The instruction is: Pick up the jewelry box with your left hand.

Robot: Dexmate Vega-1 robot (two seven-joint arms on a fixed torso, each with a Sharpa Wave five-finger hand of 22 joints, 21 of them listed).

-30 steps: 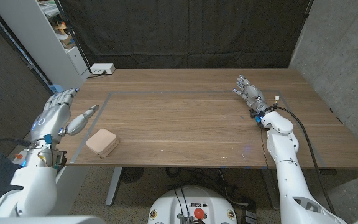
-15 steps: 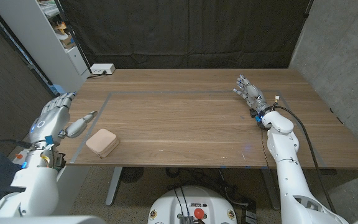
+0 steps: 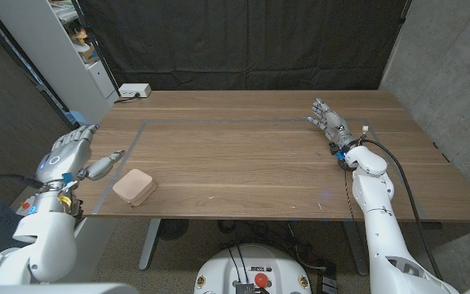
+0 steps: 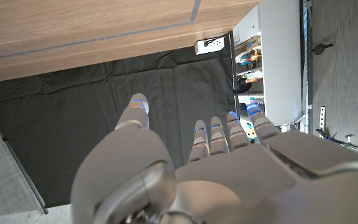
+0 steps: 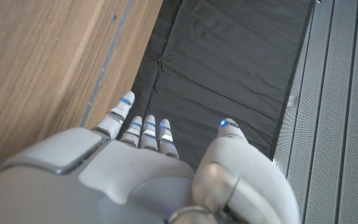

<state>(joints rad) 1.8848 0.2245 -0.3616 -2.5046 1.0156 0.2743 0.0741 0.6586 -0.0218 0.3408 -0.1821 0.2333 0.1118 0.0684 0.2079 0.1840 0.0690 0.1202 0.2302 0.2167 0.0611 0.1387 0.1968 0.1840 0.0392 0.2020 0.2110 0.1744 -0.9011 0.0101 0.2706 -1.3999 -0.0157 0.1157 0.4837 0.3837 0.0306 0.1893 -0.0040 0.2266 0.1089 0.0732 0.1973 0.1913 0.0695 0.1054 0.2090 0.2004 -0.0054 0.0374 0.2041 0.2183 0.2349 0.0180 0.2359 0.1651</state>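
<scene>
Jewelry box [image 3: 134, 188]: a small, pale pink, rounded-square case with soft corners and a seam round its side, lid closed; it lies flat in the lower left of the head view, near the table's front edge and just inside a faint taped line.
Left hand [image 3: 70, 151]: at the left edge of the head view, over the table's left end, up and left of the jewelry box and apart from it; fingers spread and extended, thumb pointing toward the table's middle, nothing in its grasp. In the left wrist view [image 4: 185, 174] the fingers reach out straight with the thumb set apart.
Right hand [image 3: 330, 123]: upper right of the head view, raised well above the wood; fingers apart, holding nothing. The right wrist view [image 5: 148, 168] shows the fingers extended.
Hard to make out: the box's clasp or hinge is too small to read.
Table [image 3: 251, 163]: wooden, with a thin taped rectangle marked on it.
White power strip [image 3: 135, 90]: upper left, at the table's far corner.
Shelf unit [image 3: 72, 41]: white, at the upper left, its contents cut off.
Backdrop [image 3: 243, 41]: black cloth behind the table.
</scene>
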